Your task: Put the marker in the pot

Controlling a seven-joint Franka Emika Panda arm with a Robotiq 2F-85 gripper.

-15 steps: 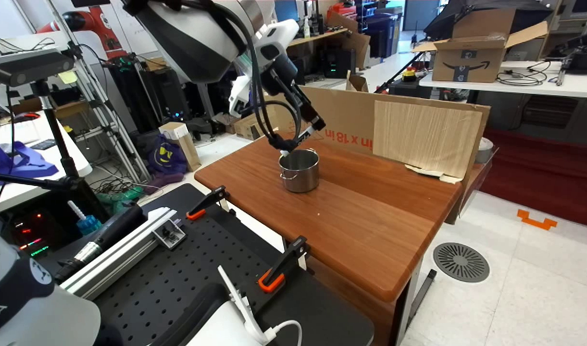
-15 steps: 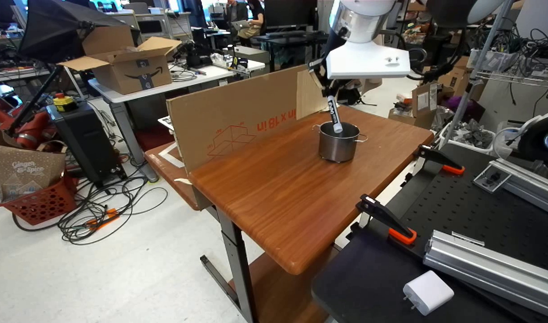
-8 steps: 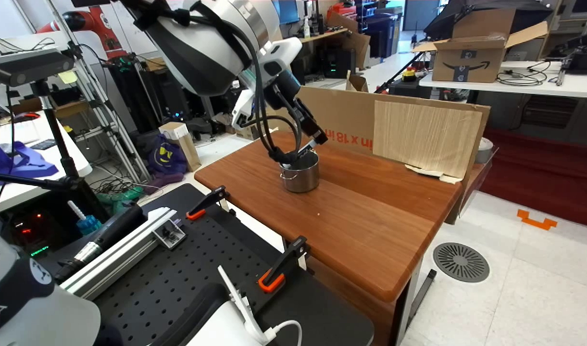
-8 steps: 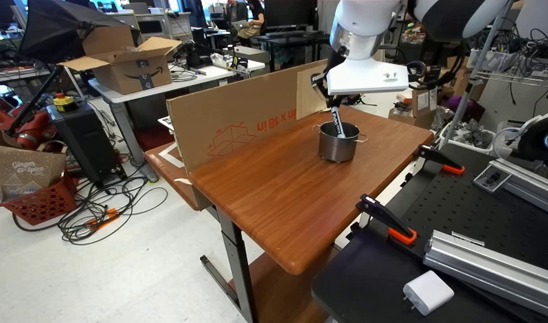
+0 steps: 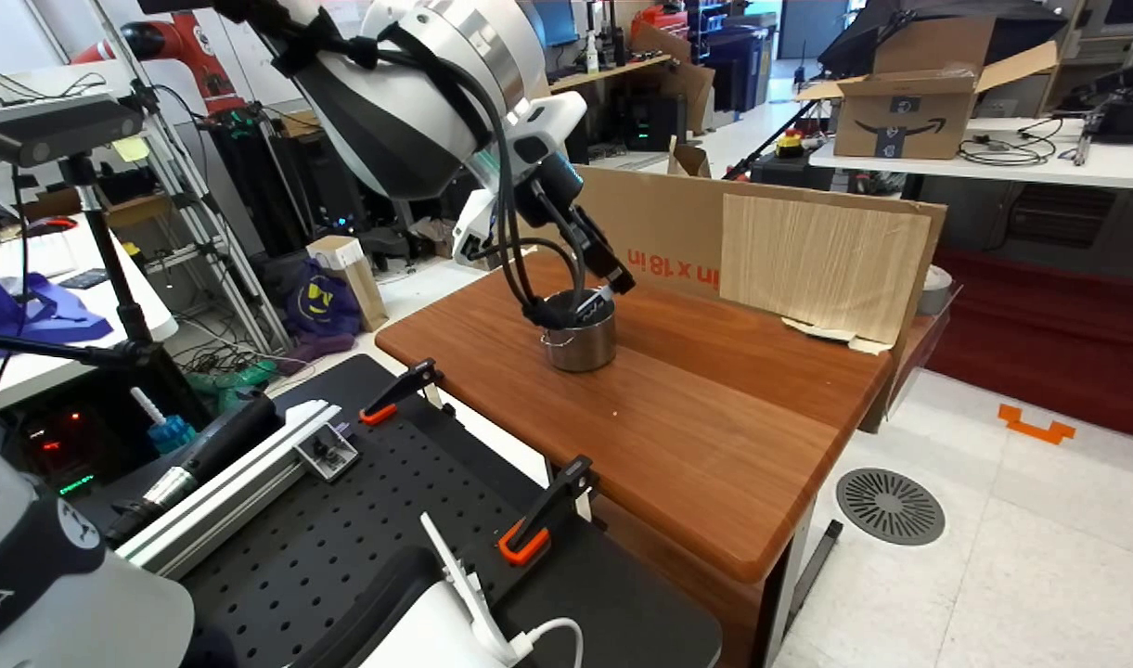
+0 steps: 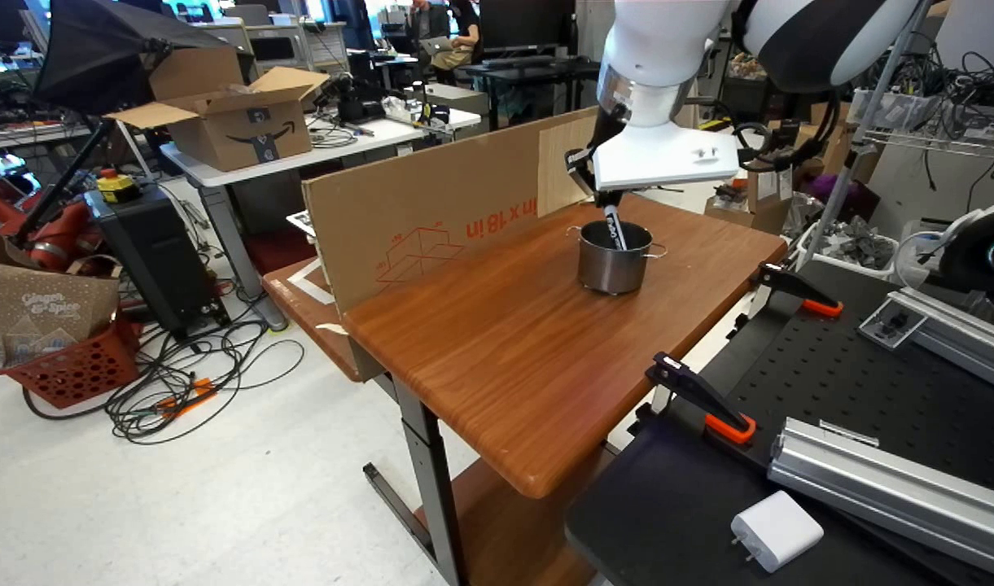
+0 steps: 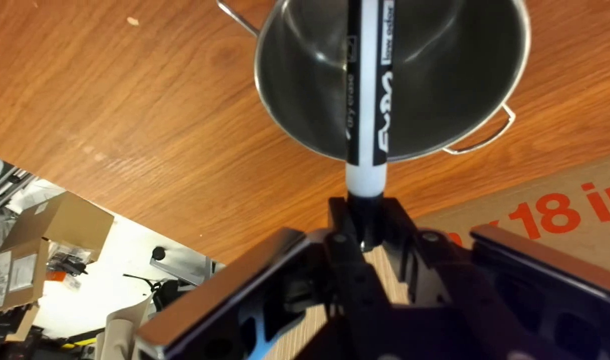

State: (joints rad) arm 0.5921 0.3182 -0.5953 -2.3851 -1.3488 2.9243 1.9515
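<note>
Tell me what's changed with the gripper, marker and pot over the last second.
The gripper has come down, lowering the marker so its lower end is now inside the pot. Nothing was let go: the gripper still holds the marker's dark end. The pot stayed put on the table.

The pot looks shiny metal, the marker smooth plastic.

Marker and pot partly beyond wrist view's top edge.
</note>
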